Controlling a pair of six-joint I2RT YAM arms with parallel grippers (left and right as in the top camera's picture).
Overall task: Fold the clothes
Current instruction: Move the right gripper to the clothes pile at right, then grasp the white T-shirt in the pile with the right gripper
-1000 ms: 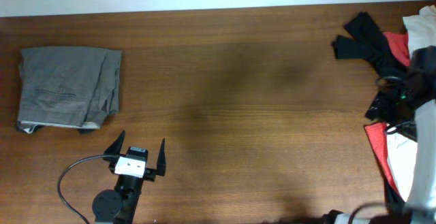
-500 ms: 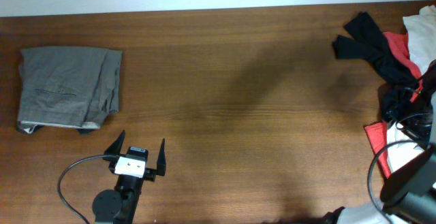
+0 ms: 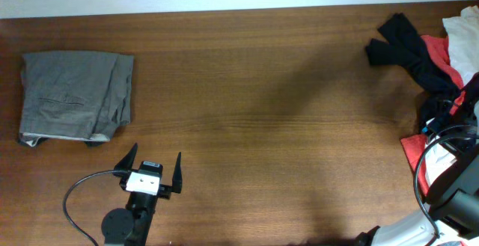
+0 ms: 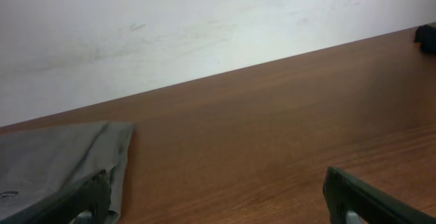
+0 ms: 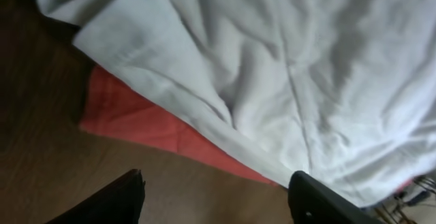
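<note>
The left jaws are released: in the left wrist view two dark fingers (image 4: 85, 198) show at the lower corners of the frame, spread wide with nothing between them, and they hang over bare brown tabletop (image 4: 272, 122). Just past the lower-left finger lies the edge of a folded grey garment (image 4: 48, 159), flat on the wood, and a pale wall (image 4: 170, 26) fills the top of that frame. In the overhead view the left arm (image 3: 142, 190) sits at the lower left, its fingers apart and pointing toward the top of the frame. The grey garment lies in the upper left, close to the fingers but not touching them. A black cable (image 3: 75, 194) loops in the air to the left of the arm. The right jaws are released too: in the right wrist view their dark fingertips (image 5: 112, 200) stand well apart at the bottom edge, gripping nothing. Directly beyond them is a crumpled white cloth (image 5: 286, 67) that fills most of the frame. The edge of a red cloth (image 5: 157, 125) shows from under its lower border, resting on the wood. In the overhead view the right arm (image 3: 449, 192) is at the lower right edge of the frame, over that white and red cloth. Above it, in the upper right, the unfolded pile carries on with a black garment (image 3: 404, 44) sprawled leftward onto the wood, more red fabric and another white piece in the corner. The middle of the tabletop lies between the grey garment and the pile, which are well apart.
</note>
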